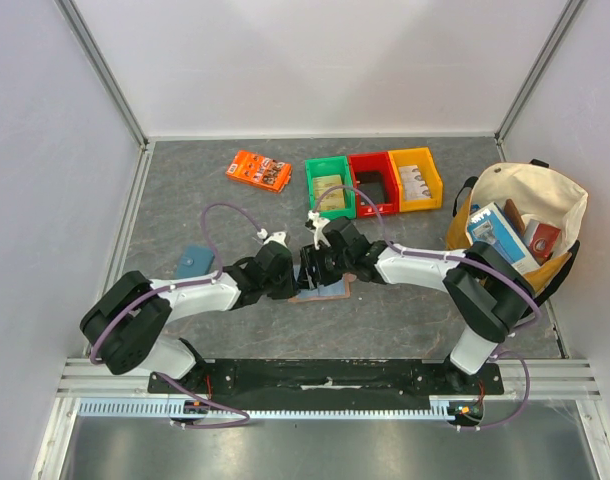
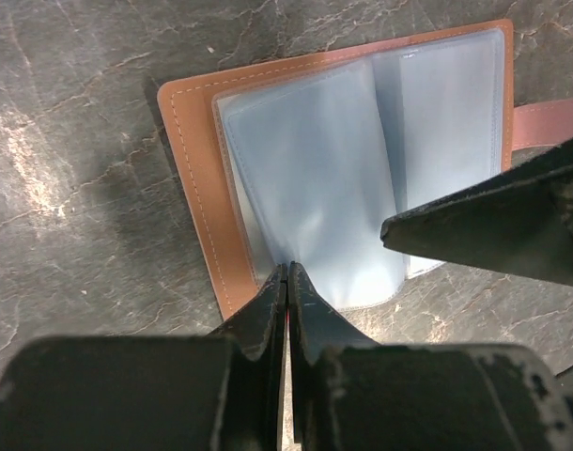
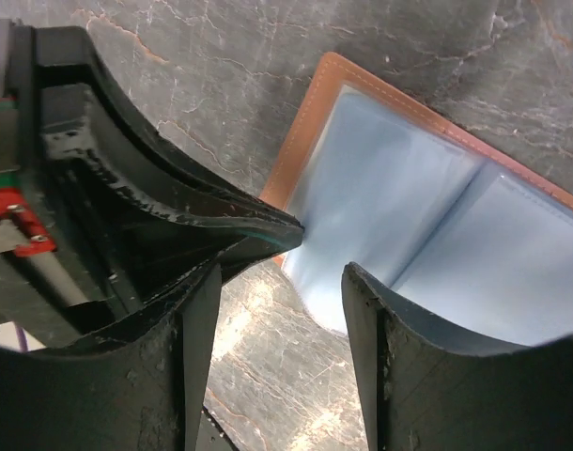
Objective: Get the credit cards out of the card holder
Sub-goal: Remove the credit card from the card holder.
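Table (image 1: 185,200) taken whole from above and behind the arm bases (image 1: 472,362), both wrist views pointed steeply down at very close range, opened card holder (image 2: 315,178) shared by all three views

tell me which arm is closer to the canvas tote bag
Right. The right arm has its elbow right beside the canvas tote bag, at its near left edge. The left arm lies far to the bag's left, beyond the card holder.
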You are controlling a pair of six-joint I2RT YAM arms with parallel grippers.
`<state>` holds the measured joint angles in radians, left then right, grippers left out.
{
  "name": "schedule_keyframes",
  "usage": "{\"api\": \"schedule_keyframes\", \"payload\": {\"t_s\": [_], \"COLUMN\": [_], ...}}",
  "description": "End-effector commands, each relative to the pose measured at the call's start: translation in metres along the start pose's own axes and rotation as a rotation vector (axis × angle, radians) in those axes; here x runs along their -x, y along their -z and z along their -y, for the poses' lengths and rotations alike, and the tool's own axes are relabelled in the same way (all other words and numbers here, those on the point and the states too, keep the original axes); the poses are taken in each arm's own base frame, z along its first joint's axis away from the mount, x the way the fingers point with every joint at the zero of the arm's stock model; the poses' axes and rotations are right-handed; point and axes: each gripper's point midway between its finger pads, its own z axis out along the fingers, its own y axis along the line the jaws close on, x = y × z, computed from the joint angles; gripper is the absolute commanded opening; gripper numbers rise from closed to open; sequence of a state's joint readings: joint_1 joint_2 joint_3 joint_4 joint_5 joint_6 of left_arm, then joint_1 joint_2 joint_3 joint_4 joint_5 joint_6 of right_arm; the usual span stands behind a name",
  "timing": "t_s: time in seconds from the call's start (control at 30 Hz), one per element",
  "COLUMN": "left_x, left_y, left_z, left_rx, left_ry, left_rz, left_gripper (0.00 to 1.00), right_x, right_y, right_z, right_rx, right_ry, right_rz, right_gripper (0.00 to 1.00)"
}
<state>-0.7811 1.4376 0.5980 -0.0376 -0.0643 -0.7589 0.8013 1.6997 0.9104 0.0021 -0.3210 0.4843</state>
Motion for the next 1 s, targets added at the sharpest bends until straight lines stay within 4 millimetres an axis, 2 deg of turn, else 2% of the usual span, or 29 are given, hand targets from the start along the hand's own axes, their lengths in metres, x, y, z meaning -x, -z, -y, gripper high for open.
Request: {"api": "schedule_keyframes", "payload": {"t_s": [0.0, 0.13, 0.23, 0.3, 0.4, 0.6, 0.8, 0.97], "left_x": [-0.011, -0.012, -0.012, -0.010, -0.004, 0.011, 0.005, -0.008], "left_y": [-0.002, -0.001, -0.001, 0.000, 0.004, 0.012, 0.007, 0.001], "left_z": [-0.001, -0.002, -0.001, -0.003, -0.010, -0.027, -0.030, -0.036], "left_rx": [-0.011, -0.013, -0.015, -0.004, 0.044, 0.155, 0.172, 0.183], "left_ry": [0.048, 0.053, 0.050, 0.047, 0.025, -0.058, -0.069, -0.069], "left_rz": [-0.026, -0.024, -0.024, -0.018, 0.000, 0.044, 0.014, -0.035], "left_gripper": [0.05, 0.04, 0.04, 0.04, 0.05, 0.15, 0.23, 0.19], "right_x": [0.039, 0.047, 0.044, 0.037, 0.027, 0.021, 0.014, 0.005], "right_y": [0.010, 0.034, 0.051, 0.054, 0.051, 0.037, 0.028, 0.023], "right_z": [-0.029, 0.008, 0.036, 0.047, 0.052, 0.054, 0.056, 0.057], "right_rx": [0.049, -0.197, -0.360, -0.414, -0.423, -0.410, -0.403, -0.396], "right_ry": [0.057, 0.075, 0.067, 0.063, 0.044, 0.039, 0.033, 0.031], "right_rz": [0.095, 0.147, 0.169, 0.151, 0.128, 0.098, 0.066, 0.040], "right_gripper": [0.62, 0.67, 0.71, 0.74, 0.75, 0.75, 0.75, 0.74]}}
